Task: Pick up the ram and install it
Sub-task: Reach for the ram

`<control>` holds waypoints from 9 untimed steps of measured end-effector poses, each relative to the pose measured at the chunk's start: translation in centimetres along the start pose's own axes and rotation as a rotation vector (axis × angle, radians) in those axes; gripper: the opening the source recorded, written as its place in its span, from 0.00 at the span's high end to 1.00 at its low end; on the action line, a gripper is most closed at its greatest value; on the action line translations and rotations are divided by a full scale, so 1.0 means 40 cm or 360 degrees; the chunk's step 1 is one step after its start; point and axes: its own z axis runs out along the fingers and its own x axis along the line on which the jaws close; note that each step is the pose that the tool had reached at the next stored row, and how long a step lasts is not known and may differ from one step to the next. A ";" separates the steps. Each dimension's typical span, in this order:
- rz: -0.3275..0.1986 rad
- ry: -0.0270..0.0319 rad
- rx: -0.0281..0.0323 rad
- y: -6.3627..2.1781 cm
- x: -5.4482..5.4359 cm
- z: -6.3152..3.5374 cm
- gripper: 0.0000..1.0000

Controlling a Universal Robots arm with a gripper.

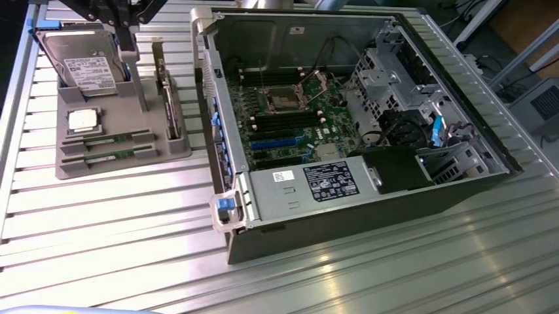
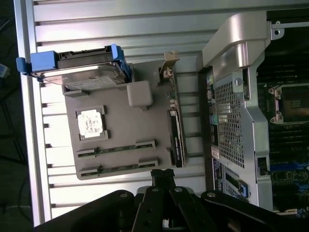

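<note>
Wrist view: the claw (image 2: 163, 174), closed and empty, is held above the grey tray (image 2: 120, 126), where the ram (image 2: 116, 148) is seen slotted beneath it, not yet picked up or installed.

Both views look down, the wrist closer, sharing the gray tray (image 1: 164, 152) (image 2: 130, 130).
</note>
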 end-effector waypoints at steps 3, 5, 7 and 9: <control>0.0000 0.00000 -0.00001 0.000 0.005 0.000 0.90; 0.0000 -0.00001 -0.00001 -0.001 0.009 0.000 0.90; 0.0000 -0.00001 -0.00001 -0.001 0.013 0.000 0.90; 0.0000 -0.00001 -0.00001 -0.001 0.013 0.000 0.90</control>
